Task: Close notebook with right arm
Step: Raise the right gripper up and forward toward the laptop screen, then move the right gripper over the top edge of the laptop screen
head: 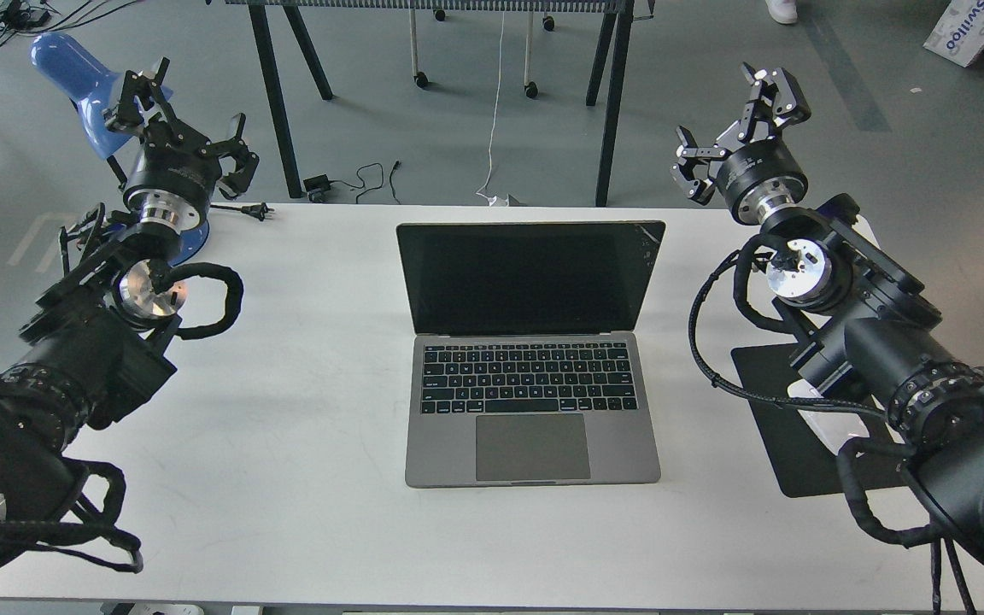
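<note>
The notebook (531, 410), a space-grey laptop with black keyboard and trackpad, stands open in the middle of the white table (304, 427), its black screen (530, 278) upright and facing me. My right gripper (735, 128) is open and empty, held up beyond the table's far edge, to the right of and above the screen's top right corner, apart from it. My left gripper (180, 115) is open and empty at the far left, in front of the blue lamp.
A black mouse pad (787, 444) with a white mouse lies at the right, partly covered by my right arm (876, 342). A blue lamp (73, 73) stands at the far left corner. Black trestle legs (607, 102) and cables are on the floor behind.
</note>
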Available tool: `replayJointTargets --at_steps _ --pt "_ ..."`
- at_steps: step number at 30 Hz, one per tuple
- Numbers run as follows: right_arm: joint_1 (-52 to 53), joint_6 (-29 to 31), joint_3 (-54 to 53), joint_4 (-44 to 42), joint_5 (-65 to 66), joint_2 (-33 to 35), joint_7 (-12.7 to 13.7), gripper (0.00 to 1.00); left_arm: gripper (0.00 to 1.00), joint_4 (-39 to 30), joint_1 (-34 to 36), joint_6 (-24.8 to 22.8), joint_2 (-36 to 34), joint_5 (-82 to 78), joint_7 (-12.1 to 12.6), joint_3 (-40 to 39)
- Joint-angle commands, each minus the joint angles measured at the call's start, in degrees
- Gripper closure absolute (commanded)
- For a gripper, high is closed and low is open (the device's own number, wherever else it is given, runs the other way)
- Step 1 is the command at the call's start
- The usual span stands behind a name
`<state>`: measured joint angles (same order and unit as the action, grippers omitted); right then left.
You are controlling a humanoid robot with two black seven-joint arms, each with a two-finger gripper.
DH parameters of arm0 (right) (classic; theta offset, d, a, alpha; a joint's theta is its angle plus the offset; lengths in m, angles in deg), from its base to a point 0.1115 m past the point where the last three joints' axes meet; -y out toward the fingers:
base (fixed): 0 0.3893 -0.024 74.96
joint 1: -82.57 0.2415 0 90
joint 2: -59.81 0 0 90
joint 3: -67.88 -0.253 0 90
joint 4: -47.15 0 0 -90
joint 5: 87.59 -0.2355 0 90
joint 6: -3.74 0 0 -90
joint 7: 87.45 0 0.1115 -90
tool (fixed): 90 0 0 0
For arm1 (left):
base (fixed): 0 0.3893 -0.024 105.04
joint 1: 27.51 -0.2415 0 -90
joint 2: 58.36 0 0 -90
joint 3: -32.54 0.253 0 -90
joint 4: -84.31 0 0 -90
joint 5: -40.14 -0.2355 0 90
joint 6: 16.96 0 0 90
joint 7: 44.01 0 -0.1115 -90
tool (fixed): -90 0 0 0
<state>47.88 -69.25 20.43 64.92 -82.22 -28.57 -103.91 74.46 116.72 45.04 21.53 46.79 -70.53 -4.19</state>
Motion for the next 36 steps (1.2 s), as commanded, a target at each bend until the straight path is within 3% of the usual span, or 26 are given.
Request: replayJointTargets --at_steps 1,10,17,22,27,36 --pt "0.33 -0.23 0.69 -0.28 -0.02 -1.63 0.11 0.0 0.0 -0.08 0.0 0.0 0.0 -0.14 0.06 0.0" --pt "-0.55 -0.23 6.31 1.47 -0.19 -1.63 0.37 0.0 0.0 -0.08 0.0 0.0 0.0 -0.14 0.06 0.0" --pt "-4.85 -1.01 9.3 9.9 -0.1 -1.63 0.55 0.0 0.0 -0.08 0.0 0.0 0.08 -0.14 0.06 0.0" --pt "-7.66 -2.86 9.83 18.43 -0.1 2.94 0.64 0.0 0.0 -0.17 0.0 0.0 0.08 -0.14 0.06 0.0" --pt "-10.91 -4.18 9.92 26.25 0.33 6.1 2.48 0.0 0.0 -0.17 0.0 0.0 0.08 -0.14 -0.03 0.0" --pt "-14.78 -6.9 14.4 39.97 0.6 14.54 2.57 0.0 0.0 -0.17 0.0 0.0 0.08 -0.14 -0.03 0.0"
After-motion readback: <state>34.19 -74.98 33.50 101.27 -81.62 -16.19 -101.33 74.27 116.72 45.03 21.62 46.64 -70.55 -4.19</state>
